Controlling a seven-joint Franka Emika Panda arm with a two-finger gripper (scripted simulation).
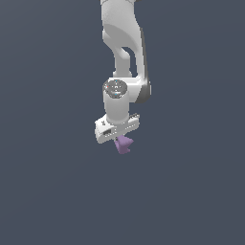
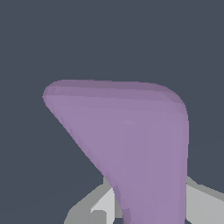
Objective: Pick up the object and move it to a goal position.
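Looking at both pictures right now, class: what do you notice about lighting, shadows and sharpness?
Exterior view: flat, even light, no shadow cast under the arm; purple piece small but crisp. Wrist view: the piece fills the frame, softly shaded, edges slightly soft; no glare.

A matte lilac-purple object stands out against a plain dark slate-blue ground, beneath a white arm with a dark grey band along one side and a speckled grey cap at its joint. Close up, the object is an even, unpatterned purple, darker along its upper rim, above light grey fingers.
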